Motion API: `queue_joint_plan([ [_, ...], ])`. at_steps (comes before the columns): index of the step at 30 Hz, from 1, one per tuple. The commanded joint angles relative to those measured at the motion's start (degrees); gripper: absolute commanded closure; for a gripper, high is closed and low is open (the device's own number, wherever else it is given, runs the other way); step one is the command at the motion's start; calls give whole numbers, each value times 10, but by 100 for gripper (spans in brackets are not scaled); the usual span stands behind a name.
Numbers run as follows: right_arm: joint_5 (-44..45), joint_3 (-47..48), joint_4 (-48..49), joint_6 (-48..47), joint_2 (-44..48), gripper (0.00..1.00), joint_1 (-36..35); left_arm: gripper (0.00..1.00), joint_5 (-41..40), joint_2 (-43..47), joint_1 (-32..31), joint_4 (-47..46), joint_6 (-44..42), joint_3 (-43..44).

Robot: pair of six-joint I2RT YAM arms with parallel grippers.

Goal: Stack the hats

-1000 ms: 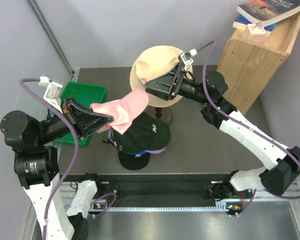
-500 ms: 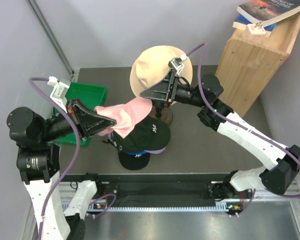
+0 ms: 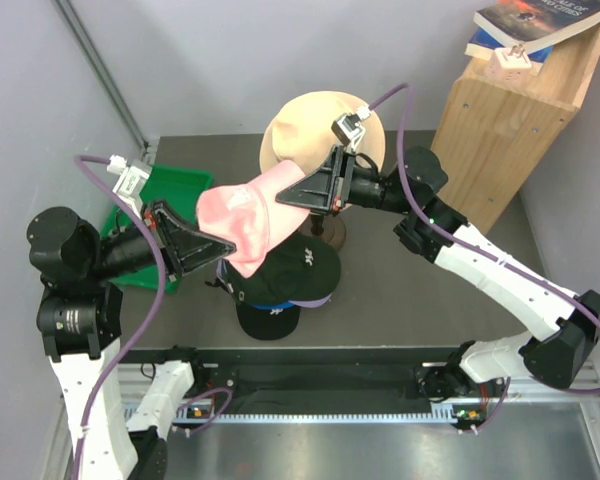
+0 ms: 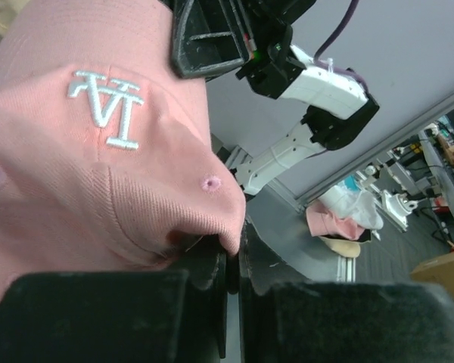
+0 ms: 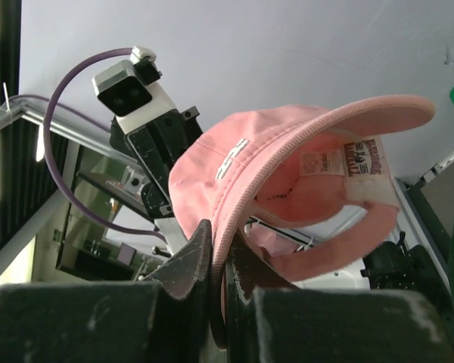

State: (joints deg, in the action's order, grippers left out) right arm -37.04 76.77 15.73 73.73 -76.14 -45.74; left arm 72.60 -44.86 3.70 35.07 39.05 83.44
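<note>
Pink cap [image 3: 242,215] hangs spread above the black cap [image 3: 302,266], left gripper [image 4: 231,257] pinched shut on its crown and right gripper [image 5: 219,249] clamped on its rim, presumably keeping it open for stacking.

Bright, even light is cast from above, and soft shadows are left on the dark grey tabletop [image 3: 400,290]. The light pink cloth cap [image 4: 98,189] is rendered sharp.
</note>
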Motion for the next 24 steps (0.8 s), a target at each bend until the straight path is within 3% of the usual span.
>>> queue_joint_plan([
  [1,-4,7,32,-15,24,100,-9,83,-62,-21,-3,133,-128,28],
  [2,3,11,17,-23,27,100,-8,71,-99,-27,-3,173,-164,62],
  [3,7,22,1,-50,35,100,-8,52,-193,-34,-2,245,-223,82],
  [4,12,29,-15,-67,40,100,-7,45,-246,-50,-2,270,-243,103],
  [5,27,37,-58,-84,44,100,-8,40,-302,-55,-2,289,-255,139],
  [6,37,50,-79,-117,54,100,-8,35,-429,-59,-2,300,-258,151],
  [10,77,60,-155,-180,79,100,-7,22,-646,-42,-2,259,-220,155],
  [13,85,65,-181,-208,86,100,-7,18,-758,-25,-2,233,-199,142],
  [17,84,53,-157,-207,85,100,-8,16,-843,-11,-2,190,-169,123],
  [24,75,41,-49,-177,58,100,-30,14,-909,45,-2,67,-135,18],
])
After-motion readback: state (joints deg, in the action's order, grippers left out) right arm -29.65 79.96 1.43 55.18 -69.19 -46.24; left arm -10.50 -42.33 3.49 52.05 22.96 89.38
